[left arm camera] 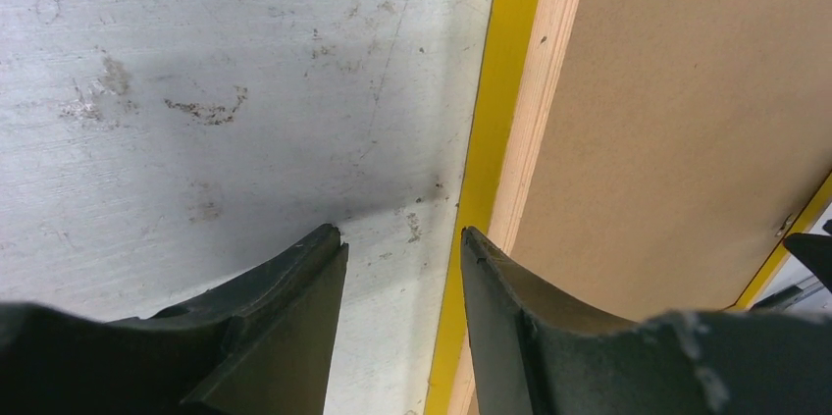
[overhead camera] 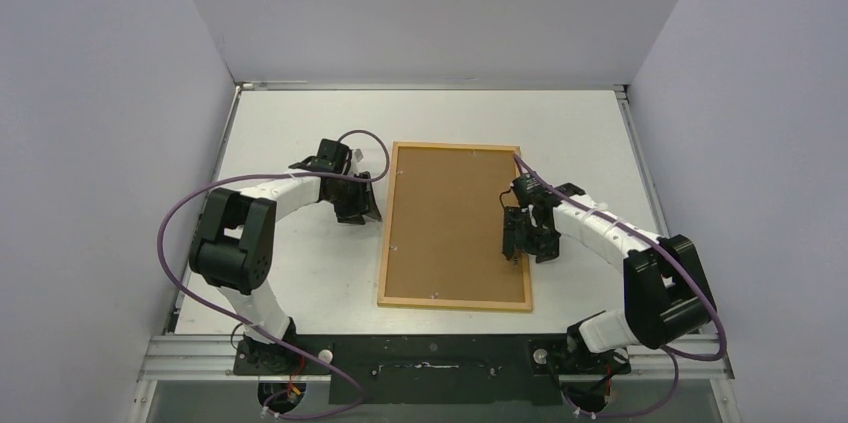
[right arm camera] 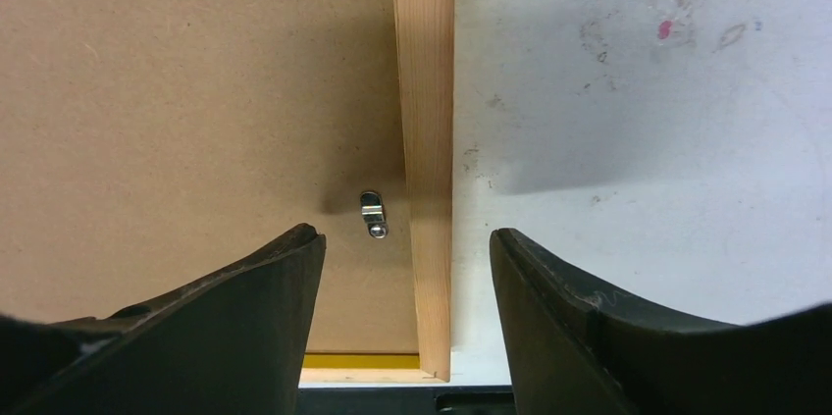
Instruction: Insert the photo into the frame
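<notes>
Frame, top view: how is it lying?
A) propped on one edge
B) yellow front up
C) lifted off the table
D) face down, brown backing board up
D: the frame lies flat on the table with the brown backing board and its light-wood rim facing up. In the left wrist view, the yellow front shows only as a strip down at the table.

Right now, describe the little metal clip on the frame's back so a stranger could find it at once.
On the white table, the frame lies back up in the middle. Follow its right wooden rail to the right gripper; just inside that rail, on the brown backing board, sits the clip, small, silver and shiny where everything around is matte brown.
</notes>
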`<state>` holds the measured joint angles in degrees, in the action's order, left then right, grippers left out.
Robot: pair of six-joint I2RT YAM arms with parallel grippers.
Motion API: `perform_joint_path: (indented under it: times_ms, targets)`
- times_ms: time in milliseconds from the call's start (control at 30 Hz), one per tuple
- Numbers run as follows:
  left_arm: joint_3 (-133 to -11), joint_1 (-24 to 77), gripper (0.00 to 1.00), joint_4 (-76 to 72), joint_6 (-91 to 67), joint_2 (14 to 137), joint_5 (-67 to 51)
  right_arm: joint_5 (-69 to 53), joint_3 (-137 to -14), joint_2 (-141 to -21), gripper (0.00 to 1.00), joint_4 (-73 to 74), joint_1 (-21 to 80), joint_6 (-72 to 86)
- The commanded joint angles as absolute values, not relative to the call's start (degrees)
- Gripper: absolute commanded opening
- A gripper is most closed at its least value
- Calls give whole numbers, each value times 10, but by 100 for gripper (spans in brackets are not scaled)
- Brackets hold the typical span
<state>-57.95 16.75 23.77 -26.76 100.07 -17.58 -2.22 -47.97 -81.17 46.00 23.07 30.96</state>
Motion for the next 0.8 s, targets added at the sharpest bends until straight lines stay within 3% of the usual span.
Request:
perform_joint_path:
  times_ms: [0, 233, 433, 633, 767]
  targets:
    - [-572, 169, 45, 201, -275, 985, -173, -2, -468, -824, 62, 438, 243, 327]
    - [-570, 170, 44, 197, -275, 987, -179, 13, -460, -850, 48, 415, 247, 349]
    - [-573, 170, 44, 200, -272, 986, -180, 22, -465, -854, 46, 403, 249, 357]
    - [-574, 169, 44, 203, -272, 982, -183, 18, -460, -847, 33, 395, 247, 367]
    - [-574, 170, 44, 202, -272, 982, -185, 15, -450, -841, 33, 389, 247, 376]
